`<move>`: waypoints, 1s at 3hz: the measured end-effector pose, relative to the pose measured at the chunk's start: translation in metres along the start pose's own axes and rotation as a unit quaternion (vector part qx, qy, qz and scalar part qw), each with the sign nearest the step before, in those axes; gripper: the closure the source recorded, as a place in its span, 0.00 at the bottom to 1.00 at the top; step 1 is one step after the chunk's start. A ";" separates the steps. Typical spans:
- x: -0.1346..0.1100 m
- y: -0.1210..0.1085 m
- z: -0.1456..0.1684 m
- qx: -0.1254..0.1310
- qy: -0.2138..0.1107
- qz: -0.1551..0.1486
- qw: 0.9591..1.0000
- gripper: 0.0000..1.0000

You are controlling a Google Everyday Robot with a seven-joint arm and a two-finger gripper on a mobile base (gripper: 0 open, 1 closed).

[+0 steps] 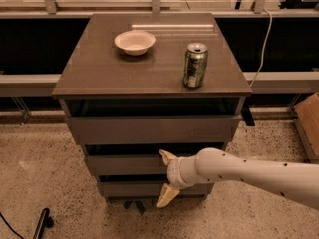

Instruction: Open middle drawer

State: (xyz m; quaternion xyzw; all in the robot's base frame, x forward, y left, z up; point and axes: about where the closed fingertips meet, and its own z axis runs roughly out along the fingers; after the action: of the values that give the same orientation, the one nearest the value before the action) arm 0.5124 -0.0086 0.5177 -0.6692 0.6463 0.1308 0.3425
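The white arm (pixel 249 176), smooth, rounded and dotted with small dark marks, reaches in from the lower right and ends at the gripper (pixel 166 177). The gripper's two tan, wedge-shaped fingers (pixel 167 157) are spread wide, one above the other, and grasp nothing.

The middle drawer (pixel 124 165) lies directly behind the gripper and runs out to its left. It has a flat, matte, grey-brown front with no handle. The upper fingertip sits at the top edge of this front, by the dark gap above it. Whether it touches cannot be told. The lower fingertip shows against the floor just below the bottom drawer (pixel 129 188), a narrower strip of the same plain material.

Above the gripper, the top drawer (pixel 149 129) shows the tallest and widest front, again flat and bare. Further up and back is the cabinet top (pixel 99 73), a smooth brown slab with a dull sheen. A green metal can (pixel 195 65) stands upright on it, up and slightly right of the gripper. A shallow, round, pale bowl (pixel 134 42) rests further back, up and to the left.

Speckled stone floor (pixel 30 173) spreads to the gripper's left.
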 end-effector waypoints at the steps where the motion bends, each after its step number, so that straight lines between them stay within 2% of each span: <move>1: 0.016 -0.004 0.019 0.013 0.021 -0.002 1.000 0.00; 2: 0.043 -0.006 0.054 0.027 0.033 -0.016 0.999 0.00; 3: 0.044 -0.007 0.056 0.035 0.026 -0.021 0.999 0.00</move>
State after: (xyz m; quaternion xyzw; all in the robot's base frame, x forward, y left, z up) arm 0.5401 -0.0081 0.4512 -0.6736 0.6450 0.0833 0.3512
